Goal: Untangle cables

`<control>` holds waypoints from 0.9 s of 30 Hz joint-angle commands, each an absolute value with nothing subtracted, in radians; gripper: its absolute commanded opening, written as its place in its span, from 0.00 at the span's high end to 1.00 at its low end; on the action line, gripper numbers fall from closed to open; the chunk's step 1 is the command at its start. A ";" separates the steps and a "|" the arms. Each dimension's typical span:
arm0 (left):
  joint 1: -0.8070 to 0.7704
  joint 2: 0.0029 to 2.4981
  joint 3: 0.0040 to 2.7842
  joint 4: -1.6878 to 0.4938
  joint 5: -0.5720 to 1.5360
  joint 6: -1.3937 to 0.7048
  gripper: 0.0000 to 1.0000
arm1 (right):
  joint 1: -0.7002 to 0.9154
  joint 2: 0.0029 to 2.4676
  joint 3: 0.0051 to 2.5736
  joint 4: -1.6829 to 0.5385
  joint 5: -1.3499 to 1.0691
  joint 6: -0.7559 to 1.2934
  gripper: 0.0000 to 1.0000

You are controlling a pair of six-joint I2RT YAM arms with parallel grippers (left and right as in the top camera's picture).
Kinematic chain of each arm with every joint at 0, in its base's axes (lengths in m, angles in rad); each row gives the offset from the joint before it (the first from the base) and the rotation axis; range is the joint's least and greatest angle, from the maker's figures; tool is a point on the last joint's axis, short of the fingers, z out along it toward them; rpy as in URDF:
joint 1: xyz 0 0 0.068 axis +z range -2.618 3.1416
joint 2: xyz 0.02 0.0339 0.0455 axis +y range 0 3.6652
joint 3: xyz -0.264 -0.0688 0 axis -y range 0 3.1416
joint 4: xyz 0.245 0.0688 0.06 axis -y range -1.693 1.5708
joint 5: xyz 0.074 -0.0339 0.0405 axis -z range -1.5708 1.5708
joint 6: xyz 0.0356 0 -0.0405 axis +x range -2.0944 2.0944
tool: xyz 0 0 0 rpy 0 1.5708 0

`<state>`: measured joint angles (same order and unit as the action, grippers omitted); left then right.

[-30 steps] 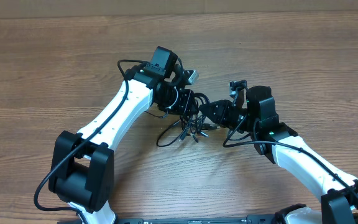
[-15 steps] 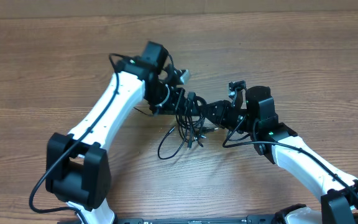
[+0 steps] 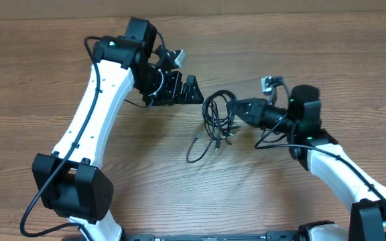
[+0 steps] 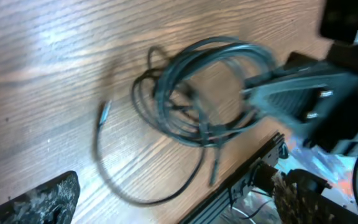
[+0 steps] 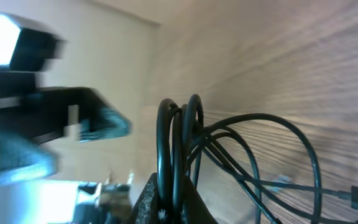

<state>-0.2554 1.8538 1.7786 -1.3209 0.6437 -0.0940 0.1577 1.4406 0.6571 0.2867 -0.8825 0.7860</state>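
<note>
Right gripper (image 3: pixel 241 107) clamped on cables (image 3: pixel 213 119), coil just ahead of its tips. Left gripper (image 3: pixel 194 92) wide open, empty, beside coil. Cables light, limp, springy; likely slip. Take free outer loop or plug end (image 4: pixel 104 109).

- The wooden table (image 3: pixel 39 73) spreads beneath me, its brown grain running from 9 to 3 o'clock.
- A paler strip (image 3: pixel 260 5) borders it at 12 o'clock.
- A black rail (image 3: pixel 213 236) edges it at 6 o'clock.
- The light is even and the shadows soft.
</note>
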 commanded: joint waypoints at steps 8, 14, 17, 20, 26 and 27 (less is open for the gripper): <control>-0.251 1.864 1.777 -1.371 0.664 0.375 0.00 | 0.009 1.420 0.662 0.340 -1.212 1.055 0.96; -0.250 1.864 1.667 -1.288 0.769 0.471 0.00 | -0.075 1.420 0.662 0.340 -1.323 1.162 0.96; -0.252 1.864 1.585 -1.200 0.865 0.466 0.00 | -0.094 1.420 0.662 0.340 -1.325 1.180 0.96; -0.262 1.864 1.501 -1.093 0.949 0.406 0.00 | -0.094 1.420 0.662 0.340 -1.325 1.179 0.96; -0.305 1.864 1.339 -0.767 0.952 0.125 0.00 | -0.094 1.420 0.662 0.340 -1.325 1.179 0.96; -0.315 1.864 1.323 -0.737 0.940 0.113 0.00 | -0.094 1.420 0.662 0.340 -1.325 1.179 0.96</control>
